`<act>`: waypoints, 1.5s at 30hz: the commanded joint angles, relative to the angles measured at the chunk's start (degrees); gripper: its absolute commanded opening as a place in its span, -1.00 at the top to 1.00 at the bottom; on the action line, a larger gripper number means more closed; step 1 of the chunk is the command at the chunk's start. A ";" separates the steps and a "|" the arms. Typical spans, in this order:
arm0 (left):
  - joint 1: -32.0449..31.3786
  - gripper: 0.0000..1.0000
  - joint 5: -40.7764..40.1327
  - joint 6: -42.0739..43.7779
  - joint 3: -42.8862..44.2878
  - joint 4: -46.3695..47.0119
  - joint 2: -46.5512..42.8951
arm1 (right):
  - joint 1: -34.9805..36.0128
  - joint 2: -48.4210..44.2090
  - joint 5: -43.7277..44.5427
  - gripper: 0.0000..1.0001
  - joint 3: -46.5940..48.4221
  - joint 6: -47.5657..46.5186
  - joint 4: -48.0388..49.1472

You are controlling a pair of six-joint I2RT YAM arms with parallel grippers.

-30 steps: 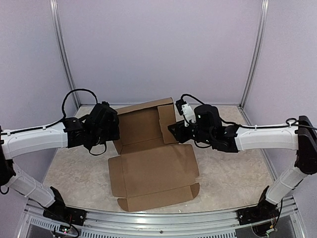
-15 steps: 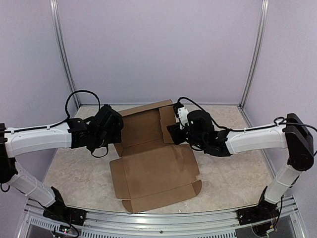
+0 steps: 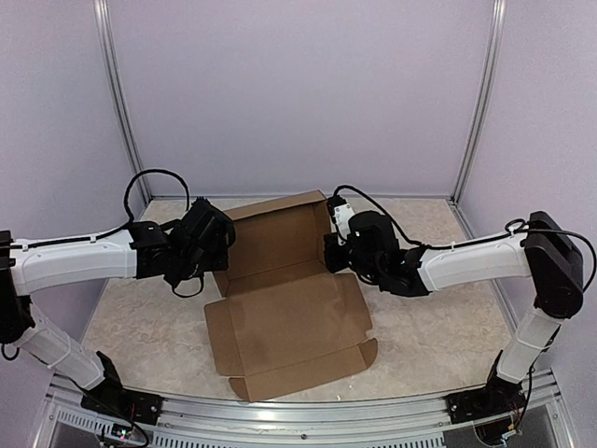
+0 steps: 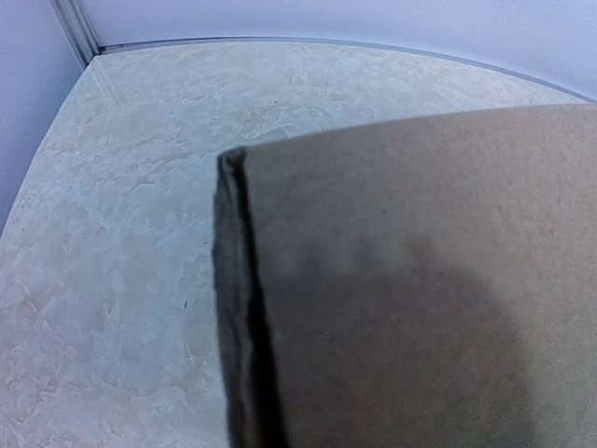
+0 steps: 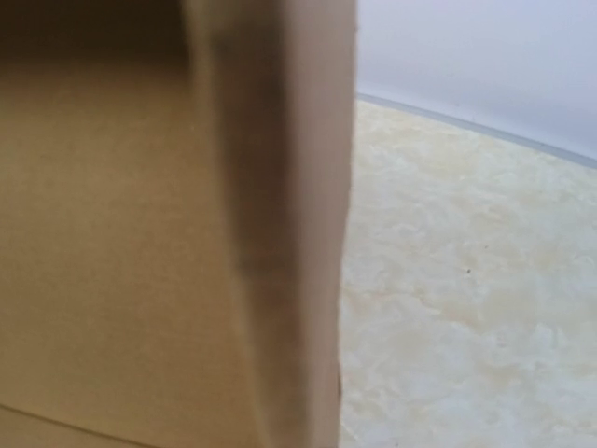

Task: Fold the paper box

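Brown card, the box (image 3: 289,327) lies in the middle of the table (image 3: 140,308), its near panel flat and its far half cupped between the arms. At the left wall, the left gripper (image 3: 220,250) is closed, as it was a second ago. Its camera sees card and table but no fingers, so I cannot tell whether the wall is pinched. On the right, the side flap now stands upright. The right gripper (image 3: 330,252), half open a second ago, has just closed at it, fingers hidden. Both side walls look raised, so the tray seems ready for its next fold.
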 commanded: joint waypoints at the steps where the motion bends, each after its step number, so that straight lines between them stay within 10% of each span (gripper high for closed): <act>1: -2.53 1.00 5.17 1.71 2.17 1.34 1.18 | 0.99 0.84 -3.51 0.95 1.46 -0.83 5.69; 9: -3.31 1.00 5.09 1.81 2.28 0.88 1.30 | 1.00 1.43 -1.92 0.49 1.90 -3.31 7.30; 25: -4.27 1.00 6.65 2.68 1.31 2.14 -0.57 | -2.01 2.54 -4.83 0.35 2.96 -4.57 8.83; 32: -4.55 1.00 6.62 1.99 1.35 2.06 -0.16 | -2.54 3.68 -6.74 0.99 3.62 -3.92 8.77; 45: -4.64 0.86 7.10 0.59 3.44 1.28 2.39 | -1.24 4.49 -6.00 1.00 4.58 0.82 6.79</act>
